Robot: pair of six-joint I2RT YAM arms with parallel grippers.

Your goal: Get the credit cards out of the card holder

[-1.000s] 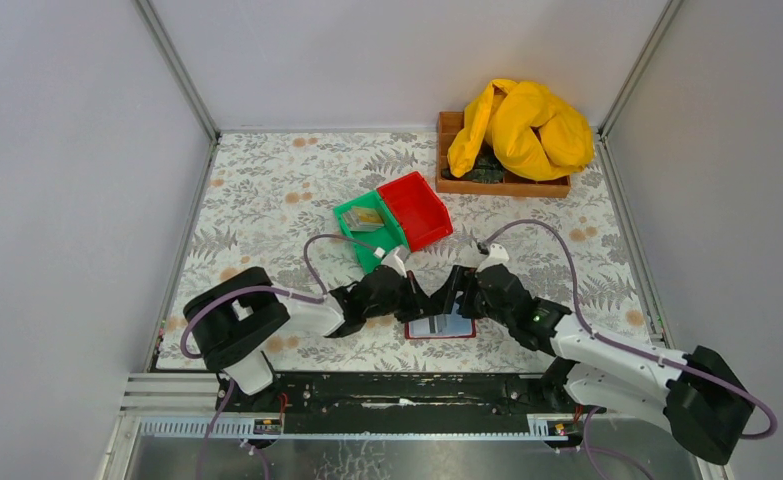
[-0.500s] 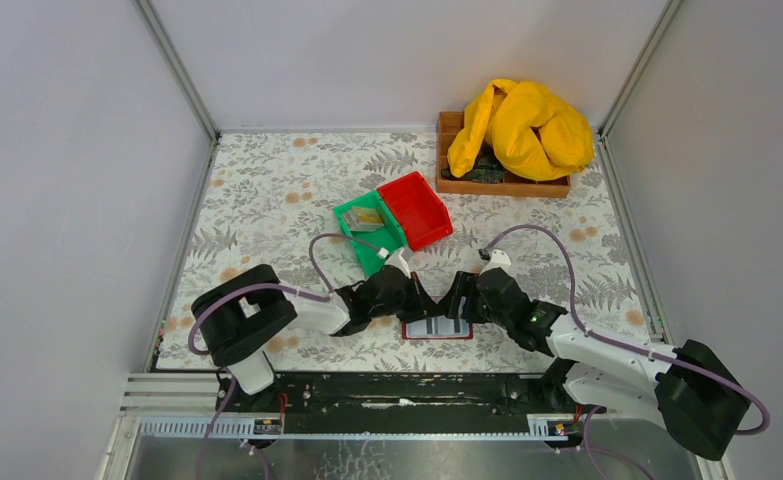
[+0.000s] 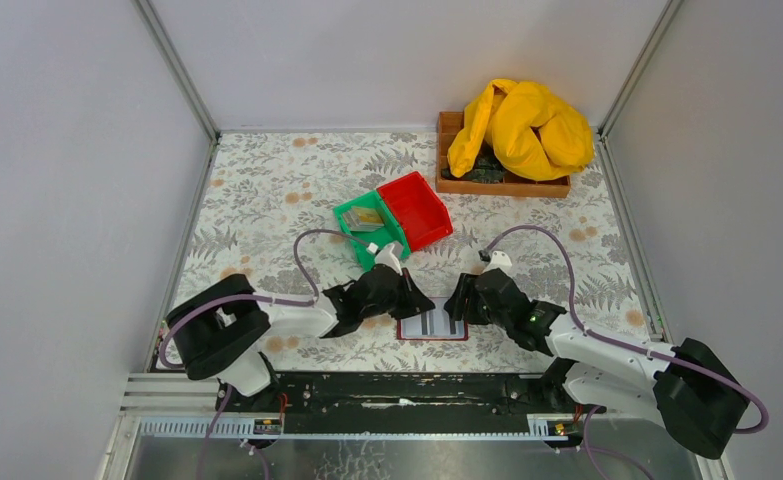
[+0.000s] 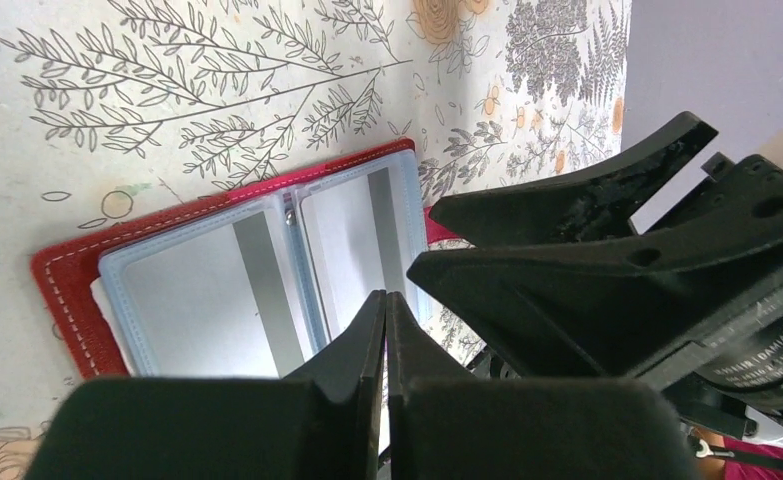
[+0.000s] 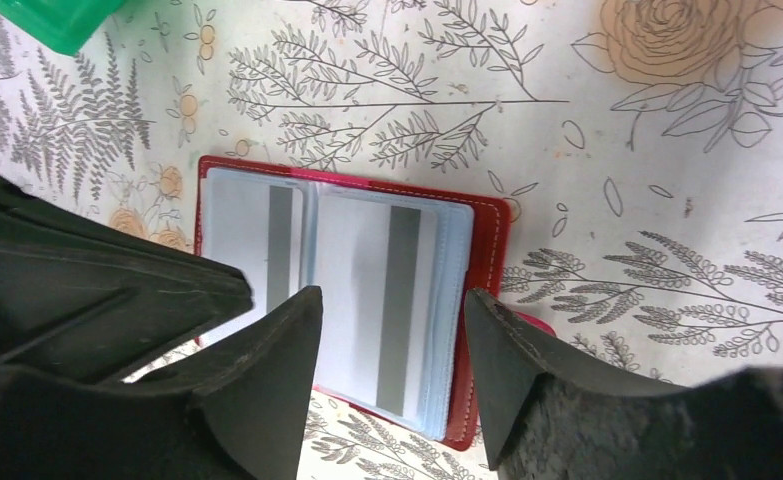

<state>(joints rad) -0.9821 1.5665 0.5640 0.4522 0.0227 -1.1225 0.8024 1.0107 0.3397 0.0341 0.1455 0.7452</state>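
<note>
One card holder (image 3: 432, 337) lies open, long axis left-to-right.

My left pincer (image 4: 385, 305) is pressed shut, fingers (image 4: 352, 350) flat together (no gap between them). My right pincer (image 5: 392, 310) stands with its jaws wide apart. My left arm (image 3: 297, 318) and right arm (image 3: 607, 350) both reach forward and inward, bent low, tips nearly facing.

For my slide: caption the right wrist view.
Open right gripper poised over the open card holder, two striped credit cards showing.

Floral tabletop (image 3: 267, 190), plain grey walls (image 3: 67, 150)
</note>
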